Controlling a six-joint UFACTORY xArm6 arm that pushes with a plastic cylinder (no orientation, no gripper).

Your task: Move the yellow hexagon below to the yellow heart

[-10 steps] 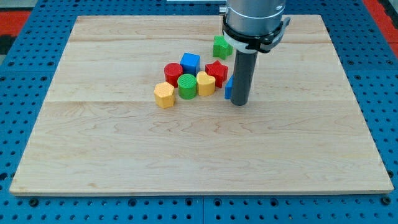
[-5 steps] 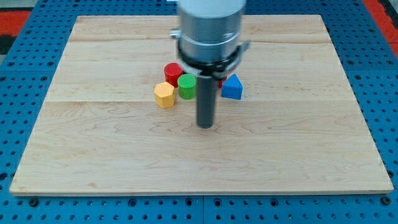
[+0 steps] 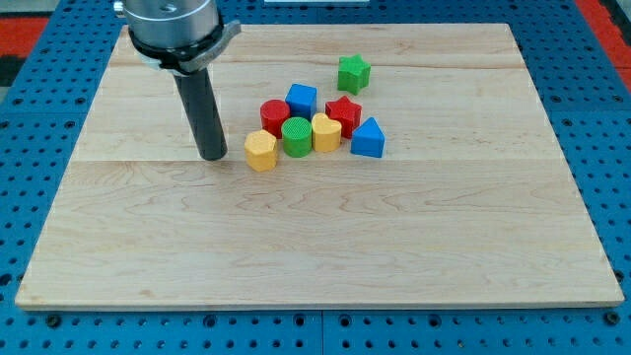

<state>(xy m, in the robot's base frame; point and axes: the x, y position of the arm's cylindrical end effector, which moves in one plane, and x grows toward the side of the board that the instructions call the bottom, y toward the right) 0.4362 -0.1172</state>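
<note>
Green cylinder (image 3: 296, 136) btwn hexagon (image 3: 260, 151), heart (image 3: 326, 132)

Yellow hexagon (image 3: 260, 151) is seen flat on the board at the left, near end of the cluster, touching the green cylinder (image 3: 296, 136) on its right. Yellow heart (image 3: 326, 132) is seen right of that cylinder, touching it, slightly farther back than the hexagon.

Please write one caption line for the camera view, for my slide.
My tip stands just left of the yellow hexagon, which sits left of the green cylinder and yellow heart.
</note>
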